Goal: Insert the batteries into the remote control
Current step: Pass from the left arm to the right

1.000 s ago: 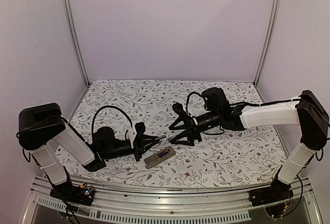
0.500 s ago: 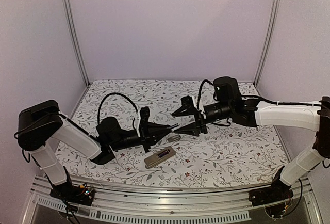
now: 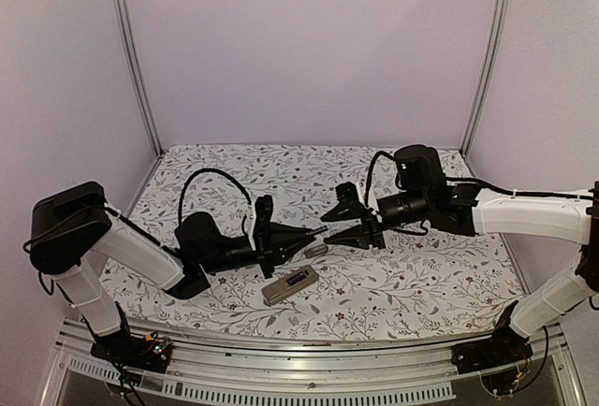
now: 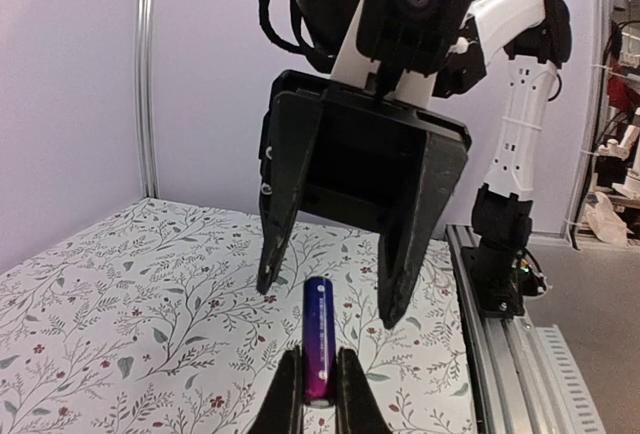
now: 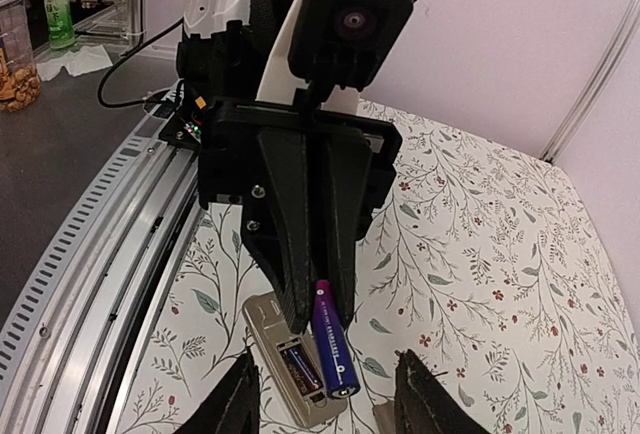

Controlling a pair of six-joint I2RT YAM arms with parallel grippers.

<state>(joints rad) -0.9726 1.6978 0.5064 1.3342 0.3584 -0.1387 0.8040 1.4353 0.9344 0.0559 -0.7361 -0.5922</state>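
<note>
A dark blue-purple battery (image 4: 318,339) is pinched at its near end by my left gripper (image 4: 318,354), which is shut on it and holds it level above the table. My right gripper (image 5: 327,356) faces it, open, with one finger on each side of the battery's (image 5: 333,349) free end and not touching it. In the top view the two grippers meet tip to tip, the left gripper (image 3: 314,231) against the right gripper (image 3: 328,227). The remote control (image 5: 275,339) lies back up below them, with another battery (image 5: 302,371) in its recess. From above the remote control (image 3: 289,284) lies near the front edge.
A small flat grey cover piece (image 3: 315,250) lies on the floral cloth between the remote and the grippers. The metal rail (image 3: 309,389) runs along the table's near edge. Pale walls and corner posts (image 3: 131,60) enclose the table.
My left gripper has risen and moved right with the battery, then held still. My right gripper has come to face it, and its jaws have narrowed round the battery's free end.
</note>
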